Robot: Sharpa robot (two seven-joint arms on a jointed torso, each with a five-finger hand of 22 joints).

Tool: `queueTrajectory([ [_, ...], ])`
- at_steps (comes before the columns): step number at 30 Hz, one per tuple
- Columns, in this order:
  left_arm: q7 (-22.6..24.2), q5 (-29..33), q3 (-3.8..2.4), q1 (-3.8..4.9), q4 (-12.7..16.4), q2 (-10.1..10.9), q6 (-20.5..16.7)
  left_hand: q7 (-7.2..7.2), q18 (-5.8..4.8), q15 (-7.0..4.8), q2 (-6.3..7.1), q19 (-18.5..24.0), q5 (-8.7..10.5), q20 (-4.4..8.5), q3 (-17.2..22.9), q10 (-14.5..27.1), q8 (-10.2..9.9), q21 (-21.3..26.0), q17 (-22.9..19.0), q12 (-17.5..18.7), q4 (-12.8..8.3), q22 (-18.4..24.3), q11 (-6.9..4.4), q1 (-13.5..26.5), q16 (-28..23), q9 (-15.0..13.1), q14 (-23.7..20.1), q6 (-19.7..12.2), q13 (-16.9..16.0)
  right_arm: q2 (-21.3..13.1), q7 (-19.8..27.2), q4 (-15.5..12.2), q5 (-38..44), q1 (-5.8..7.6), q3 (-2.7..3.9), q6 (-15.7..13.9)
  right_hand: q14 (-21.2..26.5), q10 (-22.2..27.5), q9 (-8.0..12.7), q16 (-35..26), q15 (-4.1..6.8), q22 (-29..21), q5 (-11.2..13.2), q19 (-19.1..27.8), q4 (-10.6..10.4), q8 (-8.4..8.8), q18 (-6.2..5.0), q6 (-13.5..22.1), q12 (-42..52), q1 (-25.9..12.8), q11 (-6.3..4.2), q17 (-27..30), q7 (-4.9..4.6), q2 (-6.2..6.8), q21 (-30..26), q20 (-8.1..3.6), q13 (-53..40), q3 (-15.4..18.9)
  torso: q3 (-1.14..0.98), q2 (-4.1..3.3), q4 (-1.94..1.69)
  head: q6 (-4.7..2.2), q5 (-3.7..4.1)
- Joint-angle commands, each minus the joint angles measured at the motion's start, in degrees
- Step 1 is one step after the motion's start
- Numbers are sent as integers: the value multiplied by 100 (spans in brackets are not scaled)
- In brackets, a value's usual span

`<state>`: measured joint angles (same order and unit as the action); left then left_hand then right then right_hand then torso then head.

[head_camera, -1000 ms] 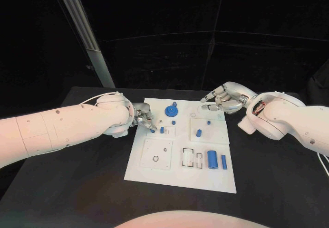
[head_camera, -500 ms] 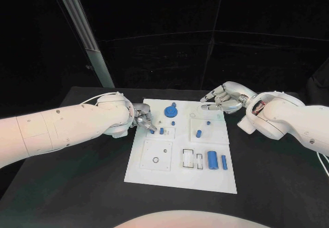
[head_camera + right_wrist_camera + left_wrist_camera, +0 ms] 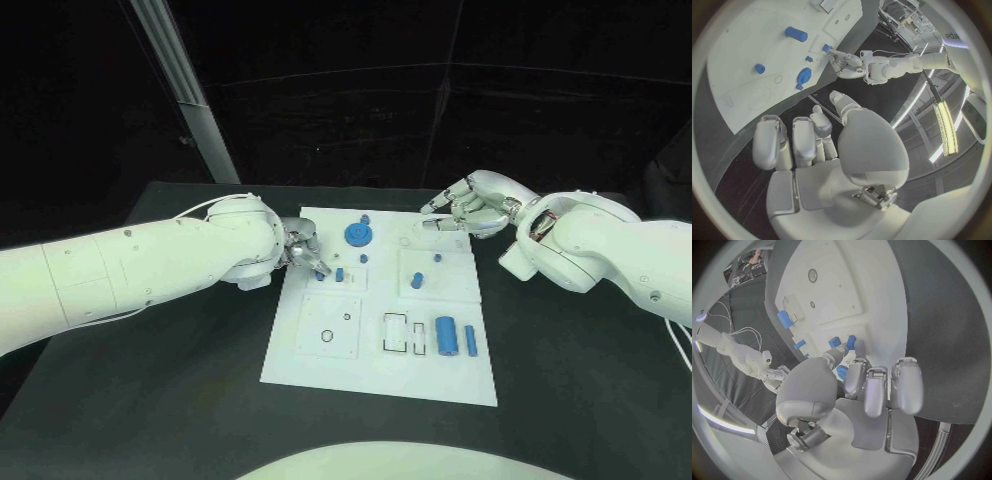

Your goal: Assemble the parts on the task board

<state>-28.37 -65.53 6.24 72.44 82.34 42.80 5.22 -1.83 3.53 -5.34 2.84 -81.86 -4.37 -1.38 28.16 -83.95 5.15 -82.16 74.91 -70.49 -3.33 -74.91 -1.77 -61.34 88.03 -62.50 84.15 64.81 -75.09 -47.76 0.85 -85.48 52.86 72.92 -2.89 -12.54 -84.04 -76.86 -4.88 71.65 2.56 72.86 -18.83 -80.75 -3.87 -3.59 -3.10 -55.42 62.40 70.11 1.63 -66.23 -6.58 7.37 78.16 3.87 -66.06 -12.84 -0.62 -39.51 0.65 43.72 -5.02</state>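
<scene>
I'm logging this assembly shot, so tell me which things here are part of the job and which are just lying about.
Part of the job:
board
gear
cylinder
bar
pegs
left robot hand, at the pegs by the board's left edge
right robot hand, over the board's far right corner

Lying about:
table
pole

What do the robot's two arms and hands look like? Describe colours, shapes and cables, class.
Both arms are bulky, rounded white shells. The left arm has small dark dots and a thin white cable by the wrist. The left hand and right hand are silver metal with segmented fingers and a smooth domed thumb base.
</scene>
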Motion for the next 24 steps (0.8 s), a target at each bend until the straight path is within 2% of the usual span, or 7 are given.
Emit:
queueTrajectory([
  [1, -185, 67, 30, -31, -4, -6, 135, 24, -43, -43, 65, -4, 16, 49, -76, -326, -37, 24, 1212, 19, 77, -403, -35, 76, -8, 3, 514, 23, -1075, -4, 47, -17, -12, 10, 3, 5, -75, 27, -3, -30, 3, -5, -27, 35, 4, -12, -96, 4, -20, -57, 7, 5, -6, 12, -20, -8, 4, -29, 2, 2, -8, 1, 4],
  [8, -245, 68, 31, -31, -17, 0, 56, 17, -44, -45, 190, -5, 80, 56, -259, -327, -58, 30, 1205, 32, 271, -407, -31, 311, -13, 7, 512, 64, -1073, -6, 46, -18, -12, 10, 4, -5, -72, 34, -3, -40, 3, -11, -27, 38, 4, -11, -97, 6, -33, -59, 7, 16, -6, 14, -24, -7, 15, -29, 2, 3, -7, -9, 4],
  [9, -260, 68, 32, -31, -22, 5, 6, 2, -44, -42, 261, -6, 150, 56, -377, -328, -64, 31, 1198, 37, 391, -408, -19, 467, -17, 7, 510, 76, -1072, -6, 46, -17, -12, 10, 4, -8, -72, 34, -3, -40, 3, -11, -27, 38, 4, -11, -97, 6, -33, -59, 7, 16, -6, 14, -24, -7, 15, -29, 2, 3, -6, -12, 7],
  [11, -267, 69, 31, -31, -22, 16, -74, -9, -44, -38, 338, -4, 160, 57, -513, -327, -76, 36, 1189, 39, 547, -406, -10, 653, -23, 11, 508, 78, -1073, -7, 47, -16, -12, 10, 4, -10, -72, 34, -3, -40, 3, -11, -27, 38, 4, -11, -97, 6, -33, -59, 7, 16, -6, 14, -24, -7, 15, -29, 4, 4, -6, -14, 7],
  [15, -243, 69, 31, -32, -9, 49, -241, -13, -42, -16, 465, 2, 161, 46, -688, -320, -121, 47, 1172, 55, 779, -397, -20, 826, -35, 28, 503, 27, -1070, -6, 48, -12, -12, 10, 4, -12, -72, 34, -3, -40, 3, -11, -27, 38, 4, -11, -97, 6, -33, -59, 7, 16, -6, 14, -24, -7, 15, -29, 8, 2, -4, -22, 15],
  [20, -68, 208, 29, -32, 47, 130, -599, -48, -44, 17, 546, -5, 155, 12, -763, -289, -157, 50, 1153, 159, 1045, -403, 1, 728, -48, 115, 499, -125, -1048, -8, 48, -9, -12, 10, 4, -14, -71, 35, -2, -44, 2, -22, -27, 44, 4, -10, -99, 9, -33, -62, 8, 19, -7, 17, -33, -7, 16, -30, 5, 1, -2, -37, 28],
  [24, 241, 383, 27, -31, 91, 187, -891, -128, -32, 67, 548, 27, 158, -24, -743, -228, -170, 92, 1112, 413, 1098, -358, 66, 519, -76, 298, 488, -400, -994, -11, 48, -8, -12, 10, 4, -16, -71, 35, -2, -44, 2, -22, -27, 44, 4, -10, -99, 9, -33, -62, 8, 19, -7, 17, -33, -7, 16, -30, 2, 5, 0, -46, 31],
])
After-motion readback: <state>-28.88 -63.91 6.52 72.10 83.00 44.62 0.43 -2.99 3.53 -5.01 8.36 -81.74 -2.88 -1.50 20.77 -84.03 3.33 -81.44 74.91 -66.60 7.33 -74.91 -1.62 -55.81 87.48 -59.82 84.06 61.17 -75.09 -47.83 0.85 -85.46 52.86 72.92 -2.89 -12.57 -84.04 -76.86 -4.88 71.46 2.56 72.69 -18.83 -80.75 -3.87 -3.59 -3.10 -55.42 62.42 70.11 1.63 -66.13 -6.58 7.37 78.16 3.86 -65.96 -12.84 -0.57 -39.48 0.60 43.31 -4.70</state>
